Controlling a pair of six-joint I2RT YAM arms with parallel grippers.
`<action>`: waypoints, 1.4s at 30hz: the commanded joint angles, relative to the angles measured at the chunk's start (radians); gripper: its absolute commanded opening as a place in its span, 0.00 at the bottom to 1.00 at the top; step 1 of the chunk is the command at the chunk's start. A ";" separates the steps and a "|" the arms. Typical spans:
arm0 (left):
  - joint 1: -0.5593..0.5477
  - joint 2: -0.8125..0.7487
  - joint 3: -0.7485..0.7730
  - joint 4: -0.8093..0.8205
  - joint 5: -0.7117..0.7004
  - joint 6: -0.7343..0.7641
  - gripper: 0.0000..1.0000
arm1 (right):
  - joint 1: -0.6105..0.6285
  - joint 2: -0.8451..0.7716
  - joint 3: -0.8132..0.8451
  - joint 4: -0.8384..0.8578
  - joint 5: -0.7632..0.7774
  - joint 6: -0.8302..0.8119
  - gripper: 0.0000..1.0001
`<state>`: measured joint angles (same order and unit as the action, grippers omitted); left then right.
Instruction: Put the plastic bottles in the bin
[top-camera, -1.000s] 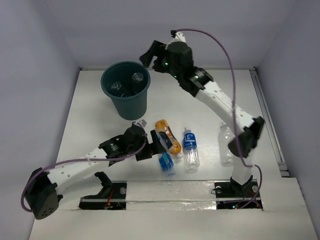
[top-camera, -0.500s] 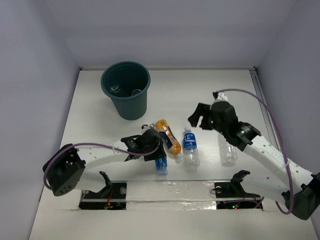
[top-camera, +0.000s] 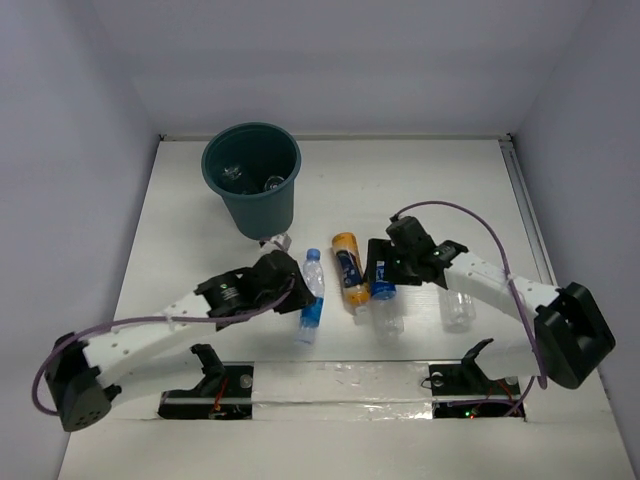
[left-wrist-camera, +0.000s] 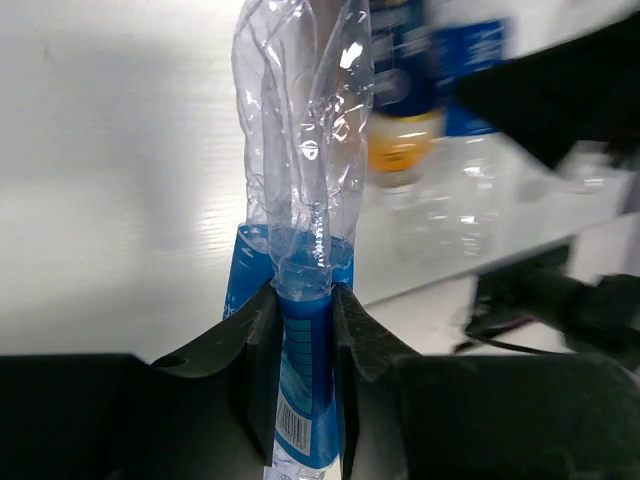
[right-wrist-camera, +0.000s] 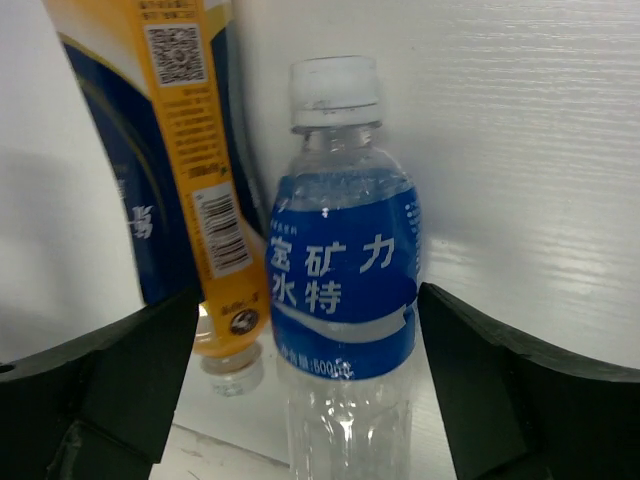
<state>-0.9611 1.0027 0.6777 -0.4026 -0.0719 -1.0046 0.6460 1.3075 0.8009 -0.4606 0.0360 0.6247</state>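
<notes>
My left gripper (top-camera: 298, 297) (left-wrist-camera: 303, 318) is shut on a crushed clear plastic bottle with a blue label (top-camera: 308, 324) (left-wrist-camera: 303, 180), pinching it at the label. An orange bottle (top-camera: 349, 268) (right-wrist-camera: 175, 170) lies at mid-table. Beside it lies a second blue-labelled bottle (top-camera: 390, 314) (right-wrist-camera: 345, 270); my right gripper (top-camera: 384, 270) (right-wrist-camera: 307, 335) stands open astride it, one finger on each side, apart from it. A clear unlabelled bottle (top-camera: 458, 308) lies further right. The dark teal bin (top-camera: 252, 205) stands at the back left with clear bottles (top-camera: 236, 175) inside.
White walls close the table (top-camera: 200, 250) on three sides. A metal rail (top-camera: 530, 230) runs along the right edge. The arm bases and their mounts (top-camera: 340, 390) sit at the near edge. The right arm's purple cable (top-camera: 470, 215) loops above the clear bottle.
My left gripper has shut on the blue-labelled bottle and shifted it left. My right arm swung from over the bin down to the other blue-labelled bottle, jaws wider.
</notes>
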 joint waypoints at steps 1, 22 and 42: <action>-0.004 -0.143 0.166 -0.158 -0.096 -0.002 0.10 | -0.016 0.057 -0.011 0.094 -0.018 -0.005 0.92; 0.646 0.399 0.968 0.155 -0.223 0.563 0.13 | -0.034 -0.150 0.073 -0.026 0.070 -0.051 0.41; 0.688 0.190 0.737 0.200 -0.066 0.565 0.76 | -0.034 0.280 1.036 0.299 -0.171 0.162 0.45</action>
<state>-0.2737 1.3205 1.4673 -0.2031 -0.2199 -0.4099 0.6155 1.5047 1.7382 -0.3069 -0.0887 0.6994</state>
